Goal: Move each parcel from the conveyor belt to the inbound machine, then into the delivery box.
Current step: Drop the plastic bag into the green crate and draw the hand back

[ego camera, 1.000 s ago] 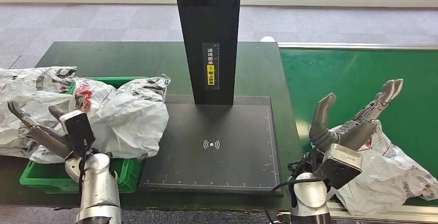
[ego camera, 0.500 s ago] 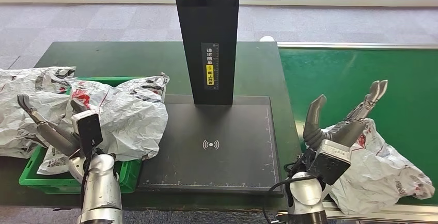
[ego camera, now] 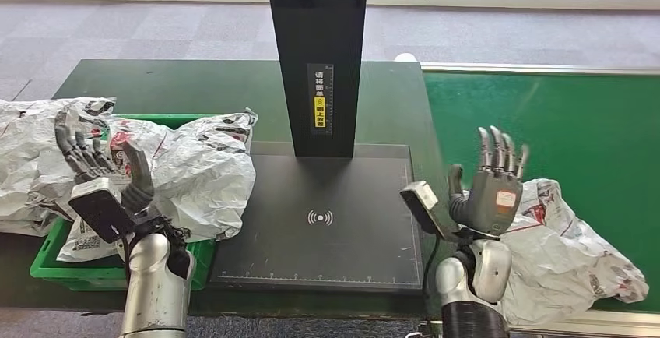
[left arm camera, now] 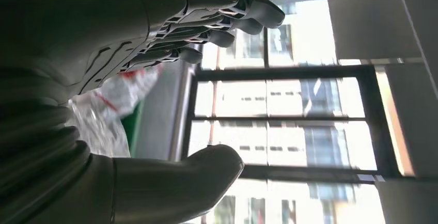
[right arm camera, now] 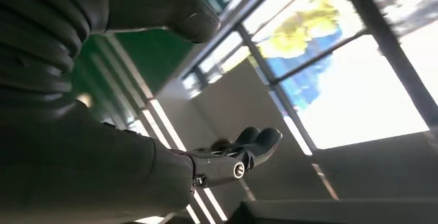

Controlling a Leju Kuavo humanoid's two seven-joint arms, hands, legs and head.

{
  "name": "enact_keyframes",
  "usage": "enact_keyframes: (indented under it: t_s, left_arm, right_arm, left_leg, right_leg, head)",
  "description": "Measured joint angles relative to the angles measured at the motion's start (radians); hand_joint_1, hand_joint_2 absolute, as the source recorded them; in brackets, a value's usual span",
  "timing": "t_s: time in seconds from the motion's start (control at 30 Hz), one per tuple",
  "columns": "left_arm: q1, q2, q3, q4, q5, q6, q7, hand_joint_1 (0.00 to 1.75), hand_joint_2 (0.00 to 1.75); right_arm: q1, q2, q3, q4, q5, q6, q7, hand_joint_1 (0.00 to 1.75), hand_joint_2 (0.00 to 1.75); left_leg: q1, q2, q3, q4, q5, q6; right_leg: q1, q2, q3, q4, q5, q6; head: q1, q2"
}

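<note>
Both hands raised upright, fingers spread, holding nothing: left hand [ego camera: 100, 168] over the delivery box [ego camera: 47, 268], right hand [ego camera: 492, 186] beside the conveyor belt [ego camera: 560, 120]. One crumpled parcel [ego camera: 568, 256] lies lengthwise along the belt's near edge.

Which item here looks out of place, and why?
The parcels overflow the green box: they are heaped above its rim and spill onto the table and the edge of the scanner plate. Both hands, left and right, are raised, open, holding nothing.
</note>
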Motion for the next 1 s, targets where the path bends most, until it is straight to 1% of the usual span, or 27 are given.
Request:
enact_keyframes:
  t_s: [0.03, 0.07, 0.13, 0.27, 0.37, 0.5, 0.63, 0.7, 0.8, 0.87, 1.0]
  left_arm:
    - [0.009, 0.004, -0.030, -0.017, 0.012, -0.051, 0.002, 0.00, 1.75]
    - [0.018, 0.007, -0.058, -0.032, 0.019, -0.087, 0.004, 0.00, 1.75]
    - [0.032, 0.012, -0.104, -0.058, 0.029, -0.137, 0.010, 0.00, 1.75]
    - [0.049, 0.017, -0.168, -0.097, 0.044, -0.263, 0.033, 0.00, 1.75]
    - [0.054, 0.019, -0.205, -0.118, 0.037, -0.319, 0.050, 0.00, 1.75]
    - [0.052, 0.019, -0.231, -0.125, 0.035, -0.339, 0.062, 0.00, 1.75]
    - [0.051, 0.019, -0.236, -0.119, 0.035, -0.347, 0.069, 0.00, 1.75]
    - [0.050, 0.019, -0.236, -0.115, 0.034, -0.355, 0.071, 0.00, 1.75]
    - [0.049, 0.019, -0.237, -0.111, 0.033, -0.360, 0.074, 0.00, 1.75]
    - [0.048, 0.019, -0.239, -0.108, 0.032, -0.361, 0.076, 0.00, 1.75]
    - [0.045, 0.019, -0.243, -0.104, 0.032, -0.364, 0.080, 0.00, 1.75]
  right_arm:
    - [-0.020, -0.002, -0.053, 0.048, 0.059, 0.000, 0.069, 0.00, 1.75]
    - [-0.035, -0.004, -0.097, 0.091, 0.092, 0.000, 0.114, 0.00, 1.75]
    - [-0.055, -0.011, -0.163, 0.164, 0.128, -0.001, 0.167, 0.00, 1.75]
    - [-0.091, -0.043, -0.232, 0.319, 0.180, -0.002, 0.317, 0.00, 1.75]
    - [-0.110, -0.077, -0.267, 0.438, 0.187, -0.002, 0.386, 0.00, 1.75]
    - [-0.124, -0.111, -0.293, 0.540, 0.191, 0.003, 0.433, 0.00, 1.75]
    - [-0.126, -0.133, -0.324, 0.596, 0.175, 0.030, 0.472, 0.00, 1.75]
    - [-0.126, -0.142, -0.344, 0.616, 0.142, 0.074, 0.454, 0.01, 1.75]
    - [-0.130, -0.154, -0.373, 0.647, 0.093, 0.185, 0.408, 0.03, 1.75]
    - [-0.139, -0.160, -0.386, 0.664, 0.079, 0.229, 0.399, 0.03, 1.75]
    - [-0.153, -0.167, -0.400, 0.686, 0.069, 0.245, 0.394, 1.75, 1.75]
  left_leg:
    - [0.000, 0.000, 0.000, 0.000, 0.000, 0.000]
    - [0.000, 0.000, -0.001, 0.000, 0.000, 0.000]
    - [-0.001, 0.001, -0.001, 0.000, 0.000, 0.001]
    - [-0.001, 0.003, -0.002, 0.001, -0.001, 0.001]
    - [-0.001, 0.002, -0.003, 0.001, -0.001, 0.001]
    - [-0.001, 0.003, -0.003, 0.001, -0.001, 0.001]
    - [-0.001, 0.003, -0.003, 0.001, -0.001, 0.001]
    - [-0.001, 0.003, -0.003, 0.001, -0.001, 0.001]
    - [-0.001, 0.004, -0.003, 0.001, -0.001, 0.001]
    - [0.000, 0.006, -0.001, 0.001, -0.002, 0.001]
    - [0.000, 0.008, 0.001, 0.001, -0.003, 0.001]
  right_leg:
    - [0.000, 0.000, 0.000, 0.000, 0.001, 0.000]
    - [0.000, 0.000, 0.000, -0.001, 0.001, 0.001]
    - [-0.001, 0.002, -0.002, -0.001, 0.002, 0.002]
    - [-0.001, 0.004, -0.003, -0.001, 0.002, 0.002]
    - [-0.001, 0.003, -0.004, -0.001, 0.002, 0.002]
    - [-0.001, 0.004, -0.005, -0.001, 0.002, 0.002]
    - [-0.001, 0.004, -0.005, -0.001, 0.002, 0.002]
    - [-0.001, 0.004, -0.005, -0.001, 0.002, 0.002]
    - [0.000, 0.005, -0.005, -0.001, 0.002, 0.002]
    - [0.000, 0.007, -0.004, -0.002, 0.002, 0.002]
    - [0.000, 0.008, -0.002, -0.003, 0.002, 0.002]
  head:
    - [0.000, 0.000]
    - [0.000, 0.000]
    - [0.000, 0.000]
    - [0.000, 0.000]
    - [0.000, 0.000]
    - [0.000, 0.000]
    - [0.000, 0.000]
    - [0.000, 0.000]
    - [0.000, 0.000]
    - [0.000, 0.000]
    - [0.000, 0.000]
